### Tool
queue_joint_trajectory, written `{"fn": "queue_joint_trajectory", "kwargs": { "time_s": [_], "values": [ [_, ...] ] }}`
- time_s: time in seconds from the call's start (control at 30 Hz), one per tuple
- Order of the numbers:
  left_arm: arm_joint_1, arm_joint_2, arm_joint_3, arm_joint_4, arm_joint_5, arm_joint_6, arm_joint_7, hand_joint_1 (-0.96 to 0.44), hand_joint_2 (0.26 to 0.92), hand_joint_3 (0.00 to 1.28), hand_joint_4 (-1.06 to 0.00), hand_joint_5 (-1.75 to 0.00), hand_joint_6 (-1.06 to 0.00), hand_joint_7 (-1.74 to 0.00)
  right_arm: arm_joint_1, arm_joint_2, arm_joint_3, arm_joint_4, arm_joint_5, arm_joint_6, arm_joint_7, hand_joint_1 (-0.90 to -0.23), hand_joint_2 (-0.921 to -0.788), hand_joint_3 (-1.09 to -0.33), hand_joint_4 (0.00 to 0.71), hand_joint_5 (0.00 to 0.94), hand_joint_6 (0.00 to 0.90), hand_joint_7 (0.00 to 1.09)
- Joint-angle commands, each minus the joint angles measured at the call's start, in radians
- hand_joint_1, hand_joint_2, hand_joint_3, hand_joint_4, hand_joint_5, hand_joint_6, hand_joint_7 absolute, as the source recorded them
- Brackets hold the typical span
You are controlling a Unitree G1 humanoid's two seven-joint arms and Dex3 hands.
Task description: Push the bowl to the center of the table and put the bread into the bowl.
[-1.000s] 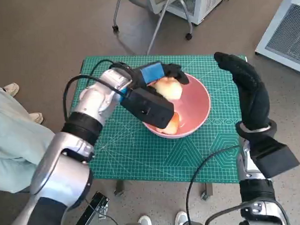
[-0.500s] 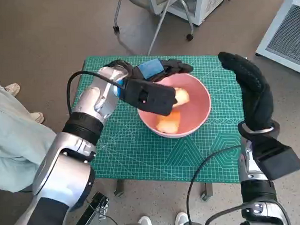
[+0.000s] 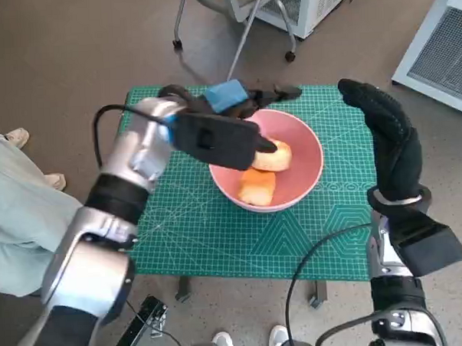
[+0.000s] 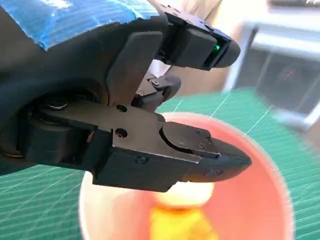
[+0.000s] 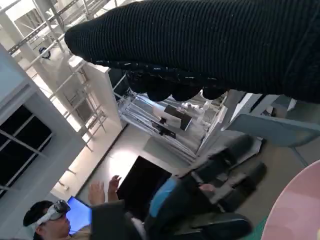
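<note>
**Bread pieces in the pink bowl, with both hands at the bowl's sides**

Grey-brown flooring surrounds a small table (image 3: 211, 243) that is covered by a green cutting mat printed with a pale grid. A white appliance (image 3: 308, 5) and the wheeled legs of a chair (image 3: 233, 35) are seen on the floor beyond the far edge, and a person's pale trouser leg and shoes (image 3: 18, 136) are seen at the left.

The bowl (image 3: 304, 177) is placed slightly right of the table's middle. It is round, pink and smooth, with a thin rim and a deep, even interior. Two pieces of bread (image 3: 256, 186) are seen inside it, touching one another: the nearer piece is orange-brown and blocky, the farther one paler and rounded. In the left wrist view they appear as a blurred yellow mass (image 4: 185, 220) at the bottom of the pink interior.

The left hand (image 3: 232, 100) is held over the far-left rim of the bowl. Its fingers (image 4: 200, 45) are spread apart and nothing is held between them.

The right hand (image 3: 386, 135) is raised at the right of the bowl, apart from it. Its gloved fingers are extended, close together, and nothing is held.

A person wearing a headset (image 5: 47, 212) is seen in the right wrist view.
</note>
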Motion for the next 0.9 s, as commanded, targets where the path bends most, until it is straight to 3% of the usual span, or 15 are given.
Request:
{"fn": "queue_joint_trajectory", "kwargs": {
  "time_s": [0.03,0.2,0.37,0.5,0.6,0.73,0.9],
  "values": [
    [0.096,0.002,0.14,-0.017,-0.164,-0.152,0.094,-0.08,0.881,0.0,-0.21,-0.05,-0.47,-0.07,-0.01,-0.001,-0.007,0.009,0.022,0.024,0.011,-0.582,-0.921,-0.804,0.365,0.011,0.021,0.76],
    [0.225,-0.048,0.251,-0.113,-0.311,-0.232,0.174,-0.13,0.892,0.01,-0.33,-0.08,-0.5,-0.08,-0.021,0.009,-0.011,-0.011,0.03,0.048,-0.002,-0.582,-0.921,-0.804,0.365,0.01,0.021,0.76],
    [0.367,-0.088,0.284,-0.327,-0.39,-0.158,0.205,-0.14,0.908,0.02,-0.37,-0.1,-0.44,-0.15,-0.033,0.022,-0.013,-0.022,0.019,0.063,-0.022,-0.58,-0.921,-0.806,0.366,0.01,0.02,0.77],
    [0.463,-0.098,0.294,-0.482,-0.408,-0.091,0.229,-0.09,0.915,0.04,-0.32,-0.17,-0.17,-0.61,-0.041,0.03,-0.013,-0.029,-0.006,0.074,-0.051,-0.577,-0.921,-0.81,0.366,0.01,0.019,0.77],
    [0.523,-0.111,0.305,-0.565,-0.417,-0.063,0.25,-0.05,0.917,0.05,-0.24,-0.29,-0.07,-0.75,-0.044,0.034,-0.013,-0.037,-0.029,0.083,-0.074,-0.577,-0.921,-0.809,0.365,0.009,0.026,0.78],
    [0.583,-0.131,0.322,-0.625,-0.424,-0.057,0.281,-0.02,0.919,0.06,-0.18,-0.38,-0.02,-0.8,-0.046,0.037,-0.008,-0.047,-0.059,0.094,-0.102,-0.576,-0.921,-0.805,0.366,0.009,0.033,0.79],
    [0.626,-0.148,0.334,-0.657,-0.434,-0.069,0.302,-0.01,0.92,0.07,-0.17,-0.42,-0.04,-0.78,-0.049,0.039,-0.002,-0.056,-0.087,0.109,-0.126,-0.579,-0.921,-0.806,0.367,0.009,0.037,0.79]
  ]
}}
